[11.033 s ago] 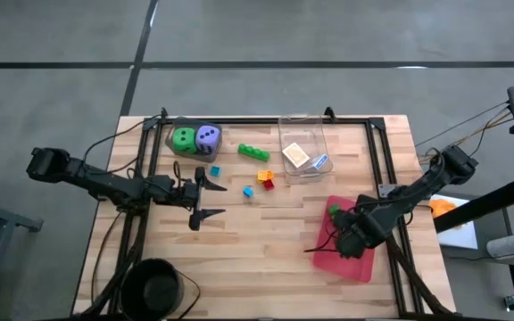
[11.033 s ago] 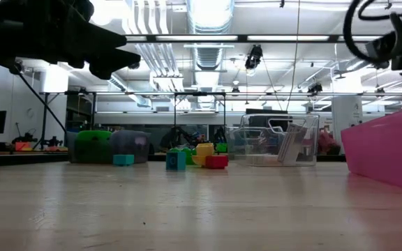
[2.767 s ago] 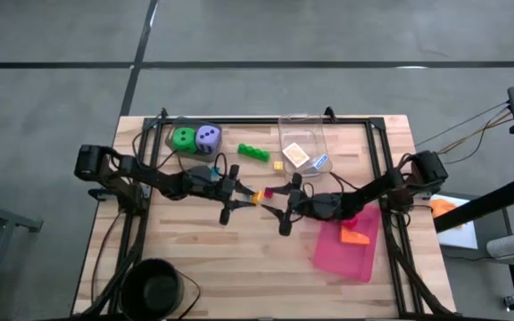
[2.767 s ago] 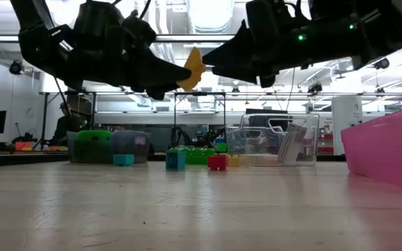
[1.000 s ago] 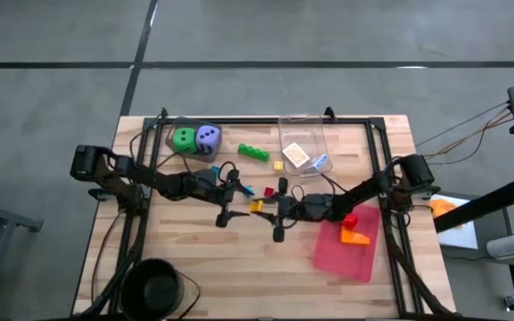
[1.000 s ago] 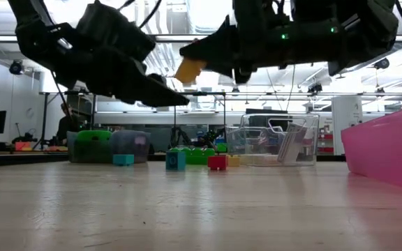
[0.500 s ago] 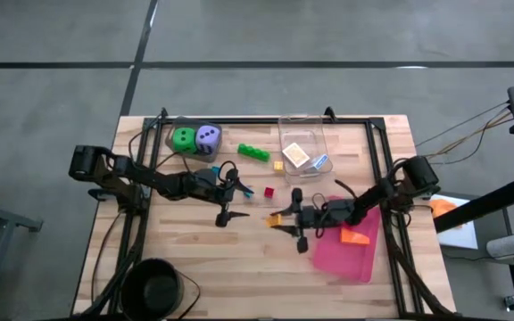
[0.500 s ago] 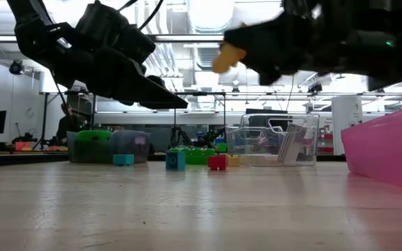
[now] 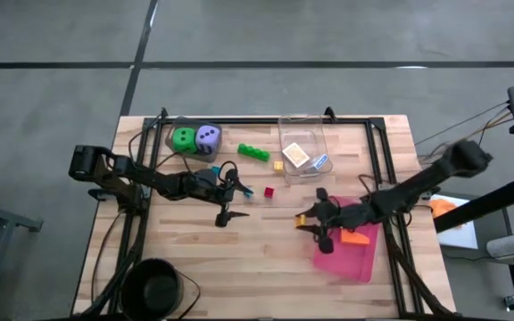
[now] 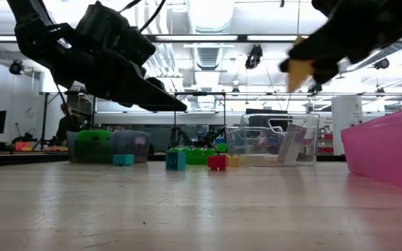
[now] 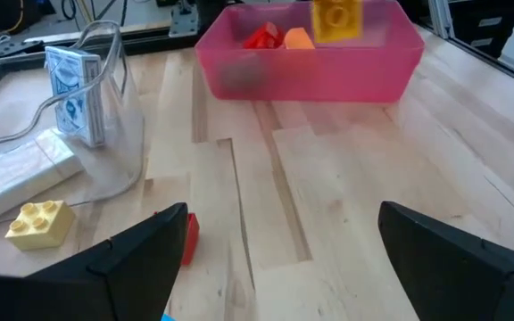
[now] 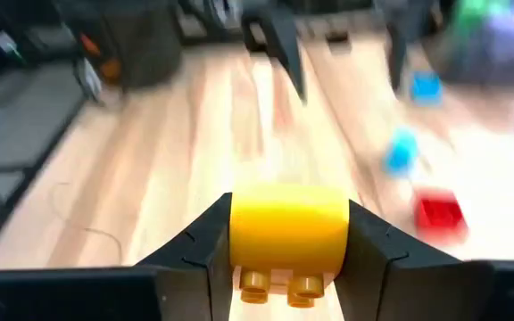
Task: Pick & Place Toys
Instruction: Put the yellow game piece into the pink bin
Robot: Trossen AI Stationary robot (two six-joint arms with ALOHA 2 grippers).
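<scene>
Brick carried at tray edge

Pink tray (image 9: 351, 251) sits just beside the right claw (image 9: 310, 222), which grips a yellow brick (image 12: 288, 227) above the counter (image 9: 239, 259). Left claw (image 9: 230, 201) hangs spread, red brick (image 9: 269, 192) nearby.

This is a robotics lab or industrial workshop hall. Around the wooden bench (image 9: 239, 254), which carries a black metal frame (image 9: 266, 120), lies a bare grey concrete floor (image 9: 257, 45) marked with dark lines. Beyond the bench, the low view shows a high open ceiling with long strip lights (image 10: 187, 38), silver ventilation ducts (image 10: 208, 52) and hanging cables (image 10: 297, 42), and at the far side of the room behind the bench stand more frames and equipment stands (image 10: 199, 115).
</scene>
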